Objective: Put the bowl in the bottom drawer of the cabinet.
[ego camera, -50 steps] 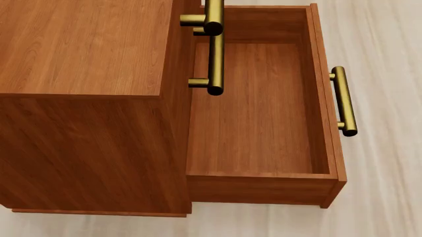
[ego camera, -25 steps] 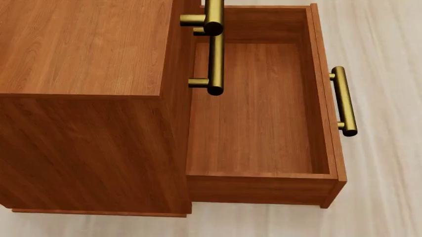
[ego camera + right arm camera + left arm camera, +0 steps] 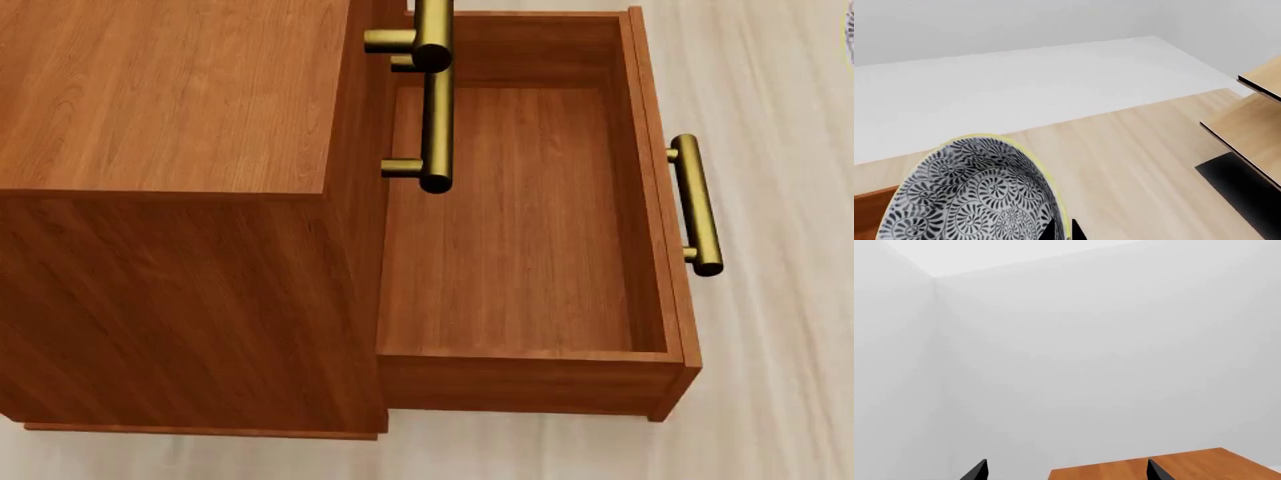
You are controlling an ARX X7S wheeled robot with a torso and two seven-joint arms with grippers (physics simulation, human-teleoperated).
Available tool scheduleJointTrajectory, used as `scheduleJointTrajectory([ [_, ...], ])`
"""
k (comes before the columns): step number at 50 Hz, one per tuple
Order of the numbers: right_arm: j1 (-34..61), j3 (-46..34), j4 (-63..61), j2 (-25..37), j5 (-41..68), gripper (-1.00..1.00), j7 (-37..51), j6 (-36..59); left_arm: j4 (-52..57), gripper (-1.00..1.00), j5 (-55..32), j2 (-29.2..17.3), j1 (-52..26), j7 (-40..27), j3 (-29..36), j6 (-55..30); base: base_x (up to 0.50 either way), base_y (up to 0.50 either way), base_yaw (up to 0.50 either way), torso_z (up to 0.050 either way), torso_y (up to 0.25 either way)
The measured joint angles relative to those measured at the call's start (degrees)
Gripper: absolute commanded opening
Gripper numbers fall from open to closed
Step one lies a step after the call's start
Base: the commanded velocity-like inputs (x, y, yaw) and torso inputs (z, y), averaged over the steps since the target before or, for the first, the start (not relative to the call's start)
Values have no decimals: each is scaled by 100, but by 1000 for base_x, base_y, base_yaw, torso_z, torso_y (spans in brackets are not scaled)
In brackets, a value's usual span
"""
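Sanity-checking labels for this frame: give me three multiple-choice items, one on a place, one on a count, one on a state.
1. Where is the bowl? A) on a shelf B) on the floor C) at the right gripper
2. Handles in the head view? A) one B) three C) five
3. The drawer is: A) shut B) open, empty C) open, full
1 C: fingertips straddle its rim. 2 B: two upper ones, one on the drawer. 3 B: its bare bottom shows.
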Motion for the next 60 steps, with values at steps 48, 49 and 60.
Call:
scheduleJointTrajectory([
  [48, 452, -1295, 525, -842, -825, -100, -1259, -557, -24, 100, -139, -25, 2, -39, -15, 43, 1, 0, -2, 0, -3],
  [49, 465, -1327, 548, -869, -849, -100, -1280, -569, -23, 100, -141, -26, 2, -40, -16, 45, 0, 0, 0, 0, 0],
  [60, 569, -1649, 802, -1136, -1091, -100, -1483, -706, -21, 100, -161, -32, 12, -51, -16, 61, 0, 0, 0, 0, -2],
])
